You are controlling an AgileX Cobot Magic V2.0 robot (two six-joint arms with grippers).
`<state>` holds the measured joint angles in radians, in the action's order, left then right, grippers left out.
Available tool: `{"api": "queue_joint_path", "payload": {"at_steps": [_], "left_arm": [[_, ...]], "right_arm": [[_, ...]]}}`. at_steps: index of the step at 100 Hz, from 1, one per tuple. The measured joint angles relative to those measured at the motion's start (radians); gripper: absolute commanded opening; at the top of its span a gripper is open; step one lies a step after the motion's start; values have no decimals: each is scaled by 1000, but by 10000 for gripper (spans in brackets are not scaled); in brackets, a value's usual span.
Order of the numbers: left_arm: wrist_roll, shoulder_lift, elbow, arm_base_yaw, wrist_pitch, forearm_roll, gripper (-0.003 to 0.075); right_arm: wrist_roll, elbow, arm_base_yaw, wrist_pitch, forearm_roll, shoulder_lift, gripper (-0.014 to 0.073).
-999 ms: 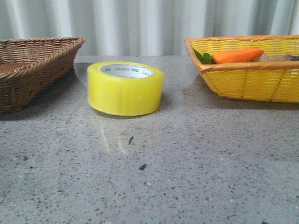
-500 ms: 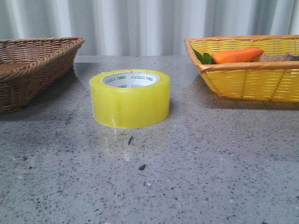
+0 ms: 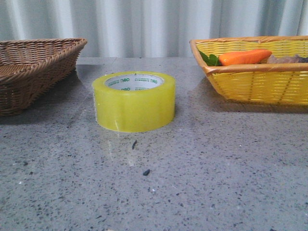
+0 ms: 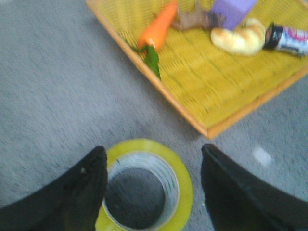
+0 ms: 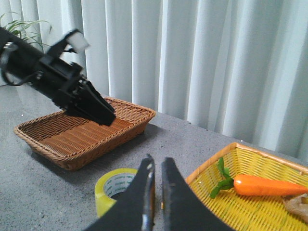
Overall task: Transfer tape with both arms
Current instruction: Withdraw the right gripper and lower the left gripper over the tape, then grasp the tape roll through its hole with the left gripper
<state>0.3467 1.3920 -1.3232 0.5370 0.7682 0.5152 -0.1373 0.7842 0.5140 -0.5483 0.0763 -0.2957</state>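
The tape (image 3: 134,108), a wide yellow-green roll with a pale flat face and green lettering, lies flat on the grey table between two baskets. Neither gripper shows in the front view. In the left wrist view my left gripper (image 4: 153,150) is open and empty, its two dark fingers straddling the tape (image 4: 185,187) from above without touching it. In the right wrist view my right gripper (image 5: 158,163) is shut and empty, held above the table with the tape (image 5: 107,192) just beyond it. My left gripper (image 5: 103,115) also shows there, raised above the tape.
A brown wicker basket (image 3: 29,72) stands at the back left. A yellow basket (image 3: 255,86) at the back right holds an orange carrot (image 3: 245,57) and other small items. Small dark specks (image 3: 146,172) lie on the table in front of the tape.
Between one second and half a second ago the tape shifted a little to the right and nearer, and settled flat. It has not moved since.
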Motion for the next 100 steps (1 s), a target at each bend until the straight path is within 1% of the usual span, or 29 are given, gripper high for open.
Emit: {"api": "queue_joint_path", "payload": {"at_steps": [9, 23, 34, 43, 59, 71, 76, 83, 86, 87, 88, 89, 90, 92, 93, 100], "left_arm": [[-17, 80, -53, 0, 89, -1, 476], [-52, 179, -94, 0, 163, -55, 477], [-97, 225, -95, 0, 172, -145, 477], [-111, 256, -96, 0, 173, -185, 476], [-116, 317, -98, 0, 172, -193, 475], [-116, 360, -99, 0, 170, -187, 450], [-116, 373, -99, 0, 170, -185, 404], [-116, 383, -99, 0, 170, -185, 269], [-116, 385, -99, 0, 169, -185, 176], [-116, 385, -99, 0, 169, -185, 157], [-116, 385, -99, 0, 169, -185, 118], [-116, 385, -99, 0, 169, -185, 98], [-116, 385, -99, 0, 169, -187, 58], [-116, 385, -99, 0, 168, -187, 19], [-118, 385, -100, 0, 168, -187, -19], [-109, 385, -111, 0, 174, -195, -20]], "right_arm": [[0, 0, 0, -8, 0, 0, -41], [0, -2, 0, -11, 0, 0, -41], [0, -2, 0, -20, 0, 0, -41], [0, -4, 0, -28, 0, 0, -41], [2, -4, 0, -34, 2, 0, -41], [2, -4, 0, -34, 2, 0, -41], [2, -4, 0, -34, 2, 0, -41], [2, -4, 0, -34, 2, 0, -41], [2, -4, 0, -34, 2, 0, -41], [2, -4, 0, -34, 2, 0, -41], [2, -4, 0, -34, 2, 0, -41], [2, -4, 0, -34, 2, 0, -41], [4, -4, 0, -34, 2, 0, -41], [4, -4, 0, -34, 2, 0, -41], [4, -4, 0, -34, 2, 0, -41], [4, -4, 0, -34, 2, 0, -41]]}}
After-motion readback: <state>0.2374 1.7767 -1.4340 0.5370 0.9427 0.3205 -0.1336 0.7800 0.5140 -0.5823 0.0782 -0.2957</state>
